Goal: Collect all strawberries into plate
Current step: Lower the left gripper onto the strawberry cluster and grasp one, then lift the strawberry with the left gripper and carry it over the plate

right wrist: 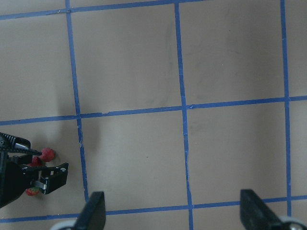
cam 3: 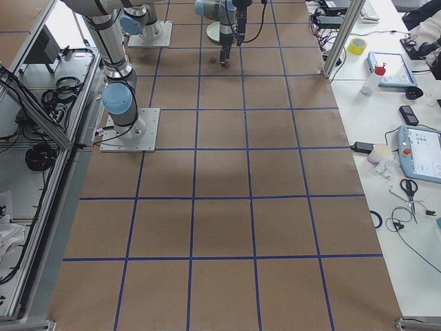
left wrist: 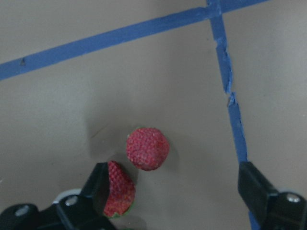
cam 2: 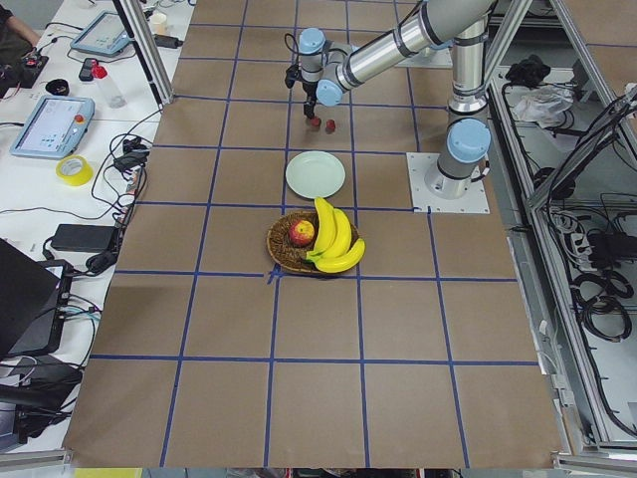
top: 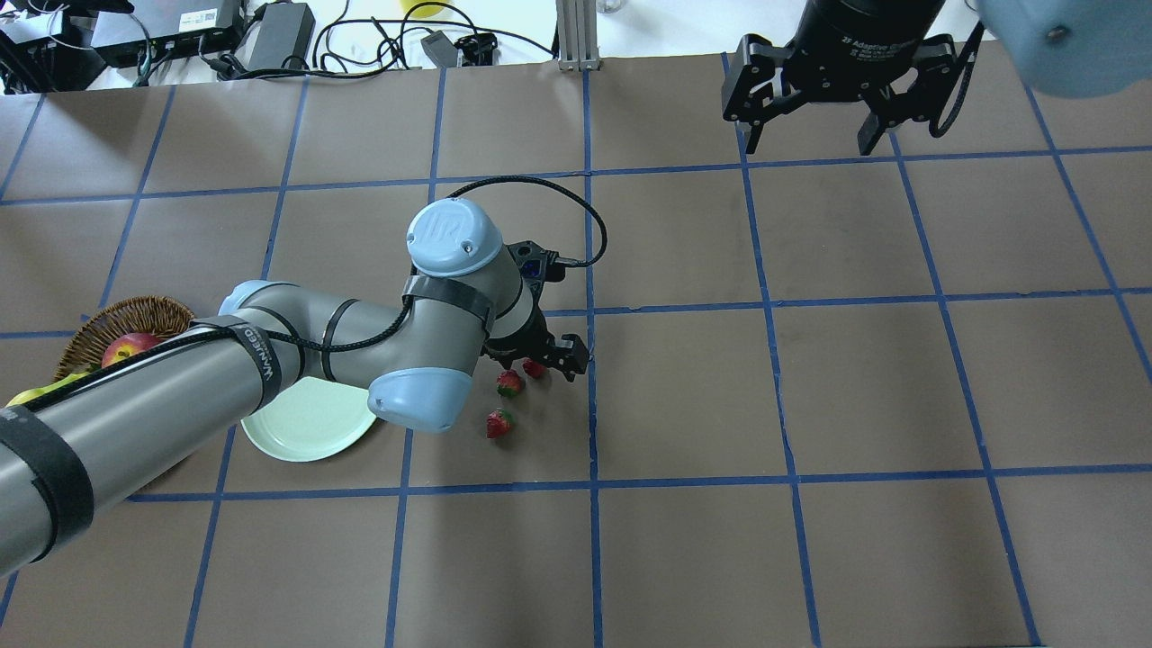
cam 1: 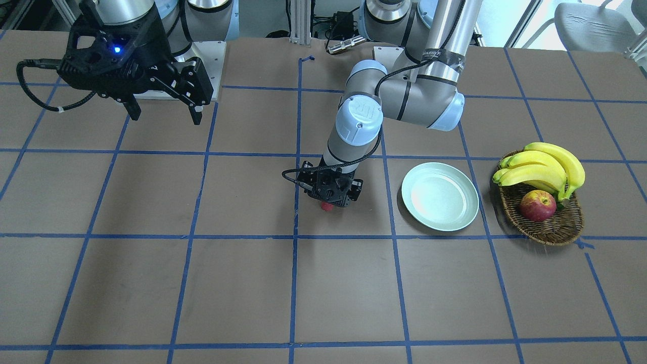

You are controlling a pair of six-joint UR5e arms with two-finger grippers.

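Three strawberries lie close together near the table's middle: one [top: 534, 368] between the fingers of my left gripper [top: 551, 353], a second [top: 510, 382] beside it, a third [top: 498, 423] a little nearer. My left gripper is open and low over the table. In the left wrist view one berry [left wrist: 147, 148] lies between the open fingers and another [left wrist: 117, 189] sits against the left finger [left wrist: 98, 179]. The front view shows only one berry [cam 1: 327, 206]. The mint-green plate [cam 1: 440, 196] holds nothing. My right gripper [cam 1: 164, 111] is open, empty and high.
A wicker basket [cam 1: 551, 230] with bananas [cam 1: 546, 167] and an apple [cam 1: 537, 206] stands beyond the plate on my left. My left arm [top: 270, 360] covers part of the plate [top: 306, 427] in the overhead view. Blue tape lines grid the brown table.
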